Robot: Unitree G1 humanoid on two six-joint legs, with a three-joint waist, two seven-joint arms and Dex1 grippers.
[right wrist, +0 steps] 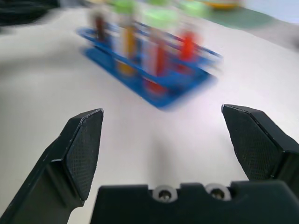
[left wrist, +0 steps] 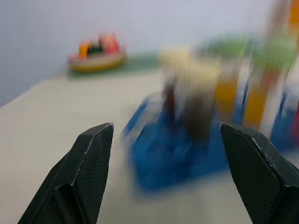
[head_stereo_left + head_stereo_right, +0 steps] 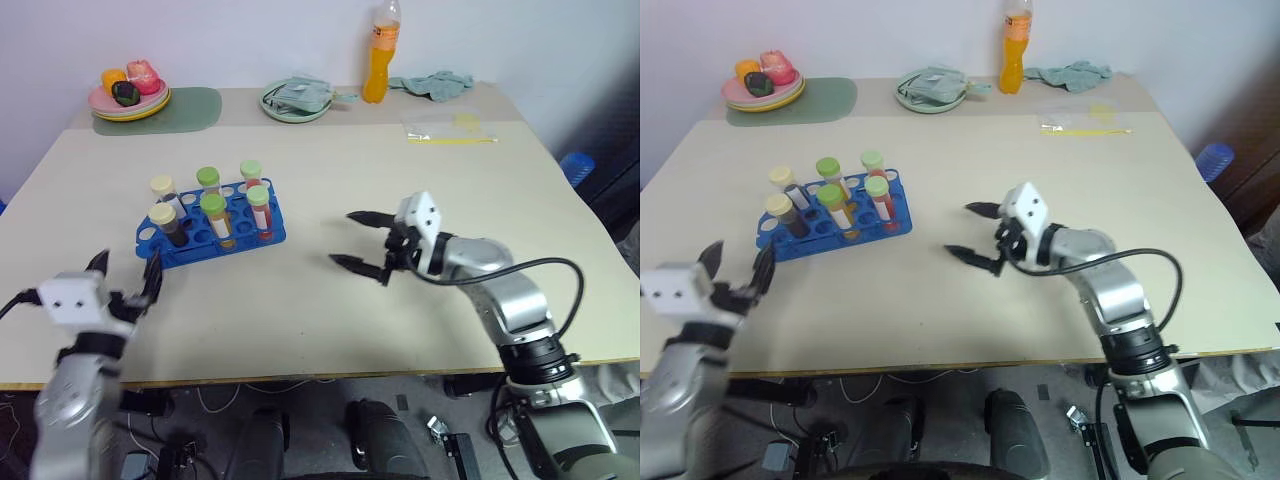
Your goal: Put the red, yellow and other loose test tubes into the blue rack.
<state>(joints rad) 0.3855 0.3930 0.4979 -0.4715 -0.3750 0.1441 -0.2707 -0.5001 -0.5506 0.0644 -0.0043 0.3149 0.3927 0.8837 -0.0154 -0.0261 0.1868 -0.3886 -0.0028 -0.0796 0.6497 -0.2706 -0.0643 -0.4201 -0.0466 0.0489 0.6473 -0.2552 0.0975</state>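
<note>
The blue rack [image 3: 210, 238] stands on the left half of the cream table [image 3: 400, 170]. Several test tubes stand upright in it: cream-capped ones with dark contents [image 3: 163, 214], two green-capped yellow-orange ones [image 3: 214, 210] and green-capped red ones [image 3: 259, 200]. Every tube I see is in the rack. My left gripper [image 3: 127, 270] hovers just in front of the rack's near left corner, open and empty, pointing at the rack [image 2: 154, 163]. To the right of the rack, my right gripper [image 3: 345, 238] is open and empty, aimed left toward the rack [image 1: 154, 88].
At the back stand a plate of toy fruit [image 3: 130, 97] on a green mat [image 3: 195, 106], a green plate with a cloth [image 3: 296, 100], an orange drink bottle [image 3: 378, 60], a crumpled cloth [image 3: 435, 84] and a clear plastic bag [image 3: 450, 130]. The table's front edge runs close below both grippers.
</note>
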